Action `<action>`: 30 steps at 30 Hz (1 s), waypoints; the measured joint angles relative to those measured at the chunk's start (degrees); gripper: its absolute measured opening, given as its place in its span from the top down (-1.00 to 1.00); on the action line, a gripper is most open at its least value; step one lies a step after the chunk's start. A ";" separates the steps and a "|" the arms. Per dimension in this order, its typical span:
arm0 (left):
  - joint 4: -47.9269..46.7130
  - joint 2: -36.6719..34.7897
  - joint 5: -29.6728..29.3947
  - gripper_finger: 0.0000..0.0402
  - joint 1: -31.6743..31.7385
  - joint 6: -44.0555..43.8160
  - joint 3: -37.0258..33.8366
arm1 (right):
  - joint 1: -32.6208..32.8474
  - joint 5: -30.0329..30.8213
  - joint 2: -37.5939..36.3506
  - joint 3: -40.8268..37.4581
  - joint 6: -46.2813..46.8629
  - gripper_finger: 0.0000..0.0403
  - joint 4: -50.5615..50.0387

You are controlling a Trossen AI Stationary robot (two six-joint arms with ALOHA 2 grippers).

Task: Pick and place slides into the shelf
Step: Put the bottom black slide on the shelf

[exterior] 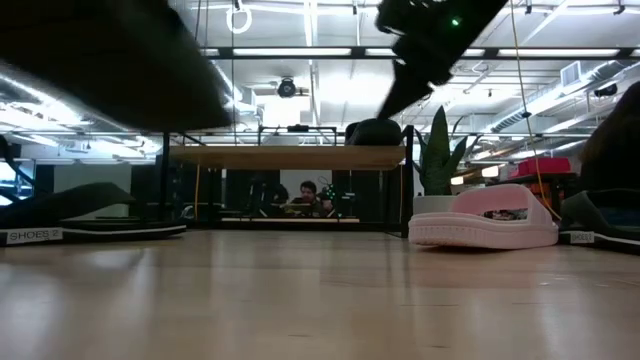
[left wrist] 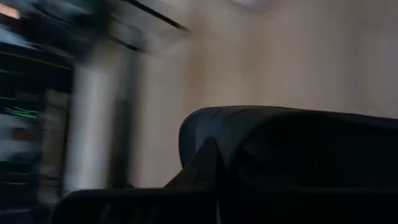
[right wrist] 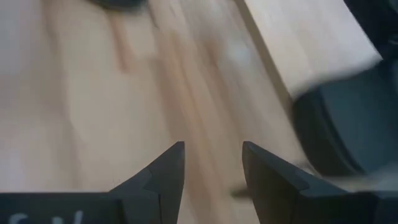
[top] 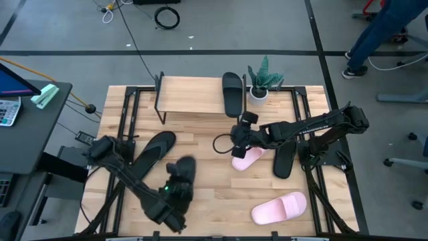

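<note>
black slide (top: 181,175) in left gripper (top: 175,194), clenched on it, raised off the table, likely bound for shelf (top: 190,96) | second black slide (top: 231,92) already on shelf | right gripper (top: 239,137) released, empty, above pink slide (top: 248,156), probably next

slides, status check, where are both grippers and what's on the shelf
Left gripper shut on a black slide, front left. Right gripper open, empty, near the pink slide. One black slide on the shelf. Nothing blocking.

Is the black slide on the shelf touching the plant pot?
Apart. In the high view, the shelf's black side frame stands between the black slide on the shelf and the white plant pot.
</note>
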 joint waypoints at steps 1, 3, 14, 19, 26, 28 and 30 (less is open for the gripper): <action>-1.98 0.00 -3.64 0.93 1.04 1.41 1.68 | -0.02 1.23 -0.41 0.00 0.91 0.17 -2.93; -2.54 -0.04 -9.02 0.92 3.58 4.88 4.95 | 0.00 3.09 -1.29 0.00 4.11 0.17 -8.67; -0.90 -0.07 -19.73 0.94 24.50 22.02 11.87 | -0.02 8.04 -4.19 0.00 7.82 0.17 -16.65; 5.18 -0.07 -18.41 0.94 33.63 31.91 11.87 | -0.02 11.34 -4.96 0.00 8.04 0.17 -17.00; 31.19 -0.07 2.58 0.94 42.48 62.64 11.83 | -0.02 13.43 -5.26 0.00 9.59 0.17 -17.55; 37.31 -0.07 8.78 0.94 44.89 69.05 11.83 | -0.02 13.43 -5.26 0.00 10.92 0.17 -17.74; 39.61 -0.07 8.87 0.94 46.59 74.66 11.83 | -0.02 13.41 -5.26 0.00 13.02 0.17 -18.61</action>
